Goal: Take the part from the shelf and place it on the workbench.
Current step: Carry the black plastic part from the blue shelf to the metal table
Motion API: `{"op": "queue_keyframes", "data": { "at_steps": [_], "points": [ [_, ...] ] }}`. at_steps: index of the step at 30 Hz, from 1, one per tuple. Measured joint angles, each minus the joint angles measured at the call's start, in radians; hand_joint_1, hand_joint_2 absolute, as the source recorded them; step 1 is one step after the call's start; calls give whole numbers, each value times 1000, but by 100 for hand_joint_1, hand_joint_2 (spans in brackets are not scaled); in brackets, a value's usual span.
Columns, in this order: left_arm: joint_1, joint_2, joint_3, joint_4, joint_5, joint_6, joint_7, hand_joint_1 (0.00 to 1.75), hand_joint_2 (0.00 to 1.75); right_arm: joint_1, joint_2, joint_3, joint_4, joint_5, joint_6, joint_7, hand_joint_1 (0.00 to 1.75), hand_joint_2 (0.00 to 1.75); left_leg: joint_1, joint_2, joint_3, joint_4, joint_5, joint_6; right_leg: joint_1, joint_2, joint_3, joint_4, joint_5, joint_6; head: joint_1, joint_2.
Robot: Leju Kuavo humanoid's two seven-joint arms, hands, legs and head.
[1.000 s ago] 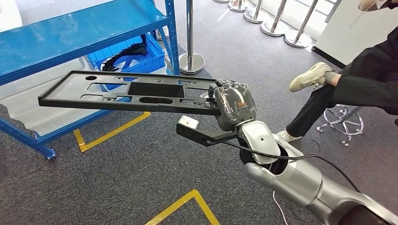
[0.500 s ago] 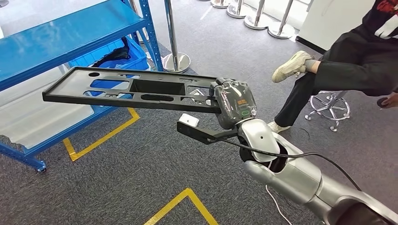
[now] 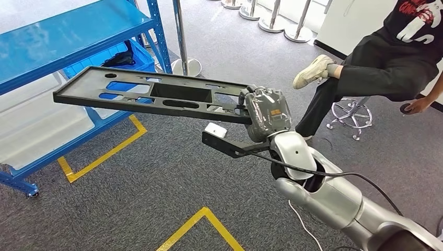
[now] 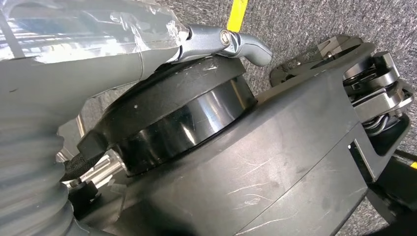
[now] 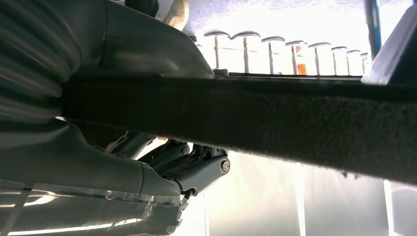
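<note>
Nearest the camera, the silver right arm reaches forward, and its right hand (image 3: 266,116) grips one end of the long black part (image 3: 156,94), fingers closed around the edge. From the right wrist view the part's dark rim (image 5: 275,118) runs across, pinched between thumb and fingers. The left hand (image 4: 74,54) hangs by the robot's body; whether its fingers are spread or curled I cannot tell. The part juts out level from the right hand, above the carpet, its far end over the blue shelf (image 3: 68,36). Beyond the part a person (image 3: 386,57) sits on a stool. Judging by this, the pick is done; carrying to the counter and setting down remain.
</note>
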Motion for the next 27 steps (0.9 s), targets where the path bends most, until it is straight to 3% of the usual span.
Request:
{"op": "queue_keyframes", "data": {
  "at_steps": [1, 2, 4, 6, 8, 10, 11, 14, 15, 16, 18, 20, 22, 24, 25, 27],
  "points": [
    [0, 0, 0, 0, 0, 0, 0, 0, 175, -1, 0, 0, 1, 0, 1, 0, 175, 175, 0, 4, 0, 1, -1, -1, -1, -2, 8, -12, 17, 1, 4, 0],
    [0, 0, 0, 0, 0, 0, 0, 0, 175, -2, 0, 0, 1, -2, 2, 0, 175, 175, 0, 8, 1, 3, -2, -2, -2, -6, 35, -62, 49, 1, 9, 0],
    [-1, 1, 0, 0, 1, 1, 0, 0, 175, -8, 0, 0, 2, -5, 3, 0, 175, 175, -3, 14, 1, 7, -6, -8, 2, -32, 102, -201, 103, -3, 16, 0],
    [0, 2, 0, 0, 1, 1, 0, 0, 175, -14, 0, -1, 2, -9, 3, 0, 175, 175, -7, 19, -3, 11, -7, -17, 8, -48, 130, -268, 115, -14, 18, 0],
    [0, 3, 0, 0, 2, 1, 0, 0, 175, -17, 1, -1, 3, -11, 3, 0, 175, 175, -9, 25, -5, 12, -8, -24, 9, -40, 128, -271, 114, -26, 13, 0],
    [-1, 5, 0, 0, 2, 1, 0, 0, 175, -20, 1, -2, 3, -12, 3, 1, 175, 175, -8, 22, -8, 33, -27, -35, 6, -32, 128, -276, 117, -37, 7, 0],
    [-2, 6, 0, 0, 2, 1, 0, 0, 175, -21, 1, -2, 3, -12, 3, 1, 175, 175, -7, 16, -19, 67, -50, -40, 4, -27, 129, -278, 119, -43, 3, 0],
    [-7, 6, 0, 0, 2, 0, -4, 0, 175, -22, 3, -2, 4, -15, 3, 0, 175, 175, -7, 3, -94, 254, -142, -47, 7, -12, 128, -278, 121, -50, -17, 0],
    [-9, 6, 0, 0, 2, -1, -6, 0, 175, -22, 3, -2, 5, -16, 3, 0, 175, 175, -7, 3, -108, 295, -151, -46, 8, -5, 128, -278, 122, -51, -22, 0],
    [-9, 6, 0, 0, 2, -2, -8, 0, 175, -22, 3, -2, 5, -17, 2, 0, 175, 175, -7, 3, -107, 297, -140, -44, 10, 2, 129, -278, 122, -51, -26, 0],
    [-6, 6, 0, 0, 3, -3, -8, 0, 175, -23, 4, -2, 6, -18, 2, 0, 175, 175, -7, -7, -58, 192, -72, -35, 11, 17, 130, -277, 123, -51, -33, 0],
    [-2, 6, 0, 0, 5, -3, -9, 0, 175, -24, 4, -2, 7, -20, 1, 0, 175, 175, -7, -35, -9, 69, -18, -26, 12, 30, 126, -276, 127, -47, -38, 0],
    [0, 6, 0, 0, 7, -4, -12, 0, 175, -26, 5, -2, 8, -27, -2, 0, 175, 175, -8, -48, 2, 22, -12, -20, 9, 38, 115, -274, 135, -37, -40, 0],
    [1, 6, 0, 0, 9, -5, -14, 0, 175, -27, 5, -2, 9, -34, -8, 0, 175, 175, -6, -38, 3, 6, -8, -13, 6, 43, 108, -275, 140, -26, -42, 0],
    [1, 6, 0, 0, 9, -5, -14, 0, 175, -28, 5, -2, 10, -37, -11, 0, 175, 175, -4, -33, 5, -2, -3, -9, 8, 37, 104, -267, 133, -21, -39, 0],
    [1, 5, 0, -1, 9, -4, -14, 0, 175, -32, 5, -2, 11, -42, -21, 0, 175, 175, 2, -21, 6, -15, 7, -3, 8, 18, 72, -195, 86, -12, -29, 0]
  ]
}}
